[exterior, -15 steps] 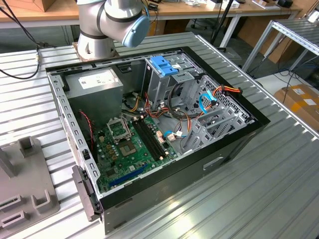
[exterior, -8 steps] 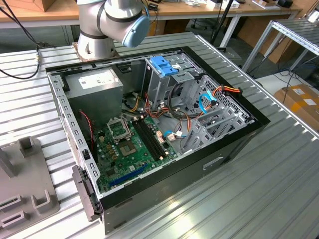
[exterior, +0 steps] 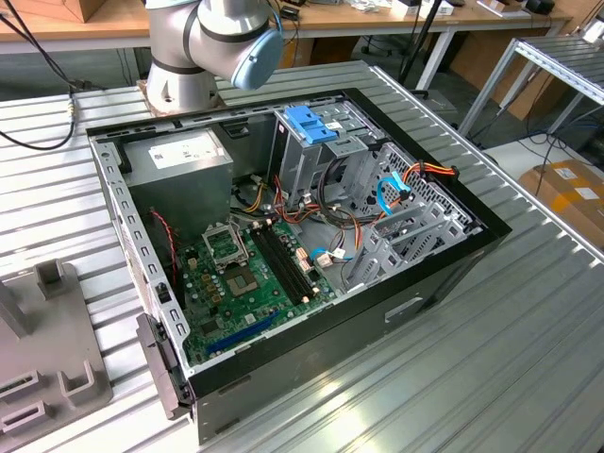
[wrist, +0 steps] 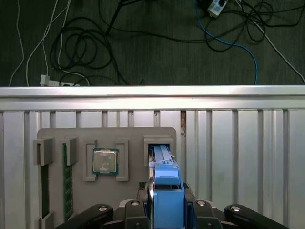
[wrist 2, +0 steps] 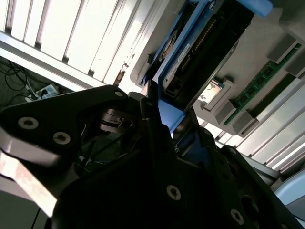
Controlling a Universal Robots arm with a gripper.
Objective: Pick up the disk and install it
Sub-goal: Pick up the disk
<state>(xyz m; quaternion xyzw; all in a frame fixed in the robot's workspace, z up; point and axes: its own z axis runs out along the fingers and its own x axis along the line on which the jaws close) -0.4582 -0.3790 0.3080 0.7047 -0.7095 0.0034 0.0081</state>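
Note:
The disk (wrist: 164,167), a flat drive with bright blue rails, stands on edge at a slot of a grey holder plate (wrist: 133,136), seen end-on in the first wrist view. In the second wrist view its dark body (wrist 2: 209,43) and a blue rail run away from the fingers. My gripper (wrist: 167,198) has its black fingers pressed against both sides of the blue rail, shut on the disk; in the second wrist view the gripper (wrist 2: 167,119) holds the same blue end. I cannot tell whether the disk still rests in the slot.
The holder plate also carries a processor chip (wrist: 105,161) and memory sticks (wrist: 67,181); beyond it the ribbed table ends at an edge (wrist: 152,91) above cables on the floor. The exterior view shows the open computer case (exterior: 491,236) with a blue bracket (exterior: 307,123), grey power supply (exterior: 179,156) and motherboard (exterior: 245,283).

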